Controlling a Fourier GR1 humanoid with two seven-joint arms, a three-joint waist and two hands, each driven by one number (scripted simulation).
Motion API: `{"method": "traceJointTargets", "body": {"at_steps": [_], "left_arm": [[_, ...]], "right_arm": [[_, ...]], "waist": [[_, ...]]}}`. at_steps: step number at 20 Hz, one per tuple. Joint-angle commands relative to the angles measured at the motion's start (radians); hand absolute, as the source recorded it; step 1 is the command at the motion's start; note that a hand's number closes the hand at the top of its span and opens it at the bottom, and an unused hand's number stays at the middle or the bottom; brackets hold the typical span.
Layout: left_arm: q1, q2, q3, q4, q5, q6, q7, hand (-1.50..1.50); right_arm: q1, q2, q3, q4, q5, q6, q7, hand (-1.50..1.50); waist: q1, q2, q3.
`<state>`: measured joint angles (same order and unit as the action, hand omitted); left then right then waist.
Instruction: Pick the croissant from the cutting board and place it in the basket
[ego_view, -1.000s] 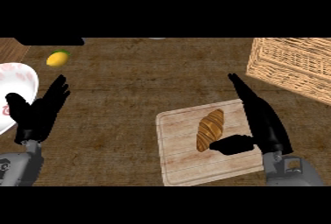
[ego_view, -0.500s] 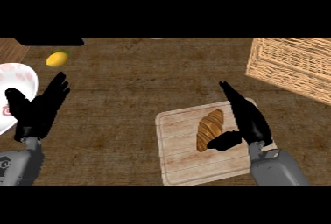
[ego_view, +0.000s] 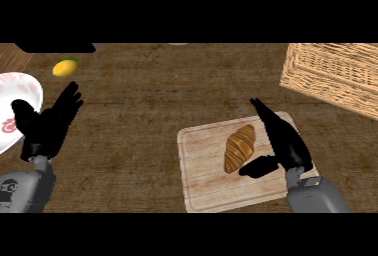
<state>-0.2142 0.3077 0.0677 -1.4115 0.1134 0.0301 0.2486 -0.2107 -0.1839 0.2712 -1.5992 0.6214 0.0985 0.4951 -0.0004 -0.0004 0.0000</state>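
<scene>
Fingers (ego_view: 267, 116) of the right hand (ego_view: 284, 145) lie straight beside the croissant (ego_view: 240, 148) — basket (ego_view: 336, 75) cut off at the edge.

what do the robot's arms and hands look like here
Two grey forearms come in from the lower edge, each ending in a black robot hand with slim, tapered fingers and a thumb. The left robot hand sits on a rounded grey forearm bearing a small dark marking near the bottom edge. The right robot hand joins a smooth, plain grey forearm at a narrow wrist. No cables or sleeves show.
</scene>
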Motion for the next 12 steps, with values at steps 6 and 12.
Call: {"method": "traceJointTargets", "body": {"at_steps": [6,12], "left_arm": [[0.04,0.005,0.067,0.039,-0.014,-0.065,-0.081,0.0],[-0.001,-0.012,0.066,-0.009,-0.02,-0.063,0.013,0.0]], "right_arm": [[0.075,0.041,0.005,0.006,0.022,0.006,-0.139,-1.5],[-0.014,0.088,0.003,0.082,0.12,0.008,-0.06,-1.5]], "waist": [[0.0,0.0,0.0],[0.002,0.001,0.0]]}}
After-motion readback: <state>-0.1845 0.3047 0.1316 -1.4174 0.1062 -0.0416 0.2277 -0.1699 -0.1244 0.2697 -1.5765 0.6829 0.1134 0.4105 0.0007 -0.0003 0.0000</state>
